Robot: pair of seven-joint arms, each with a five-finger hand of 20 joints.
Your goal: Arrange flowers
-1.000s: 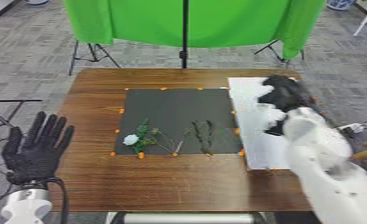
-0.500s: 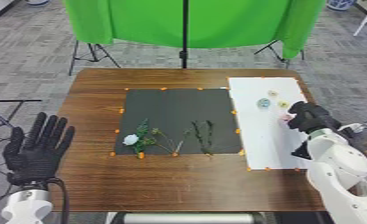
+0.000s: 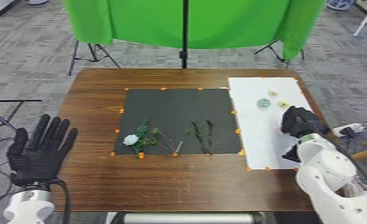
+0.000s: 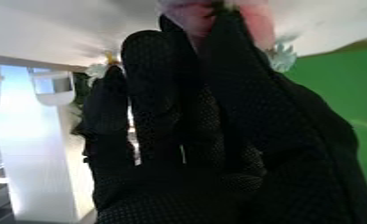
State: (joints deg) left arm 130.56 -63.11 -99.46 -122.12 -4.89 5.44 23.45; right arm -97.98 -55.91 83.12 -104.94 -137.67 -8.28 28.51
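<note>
In the head view, my right hand point(image 3: 300, 121) is over the right part of the white sheet point(image 3: 260, 137). In the right wrist view the right hand point(image 4: 184, 145) has its fingers and thumb closed on a pink flower point(image 4: 255, 22) that they partly cover. A pale blue flower point(image 3: 264, 103) and small yellowish flowers point(image 3: 273, 93) lie beyond the hand. On the dark mat point(image 3: 175, 107) are a white rose point(image 3: 131, 140) with green leaves, thin sprigs point(image 3: 166, 142) and dark green stems point(image 3: 202, 136). Left of the mat, my left hand point(image 3: 39, 156) is open, fingers spread.
Orange markers point(image 3: 141, 155) line the edges of the mat and sheet. The brown table point(image 3: 179, 185) extends around them. A green cloth point(image 3: 144, 22) hangs behind the table, with a black stand point(image 3: 184, 52) in front of it.
My right hand came back from the sheet's far part toward its right edge, then shifted slightly left over the spot of the pink flower. The left hand shifted very slightly.
</note>
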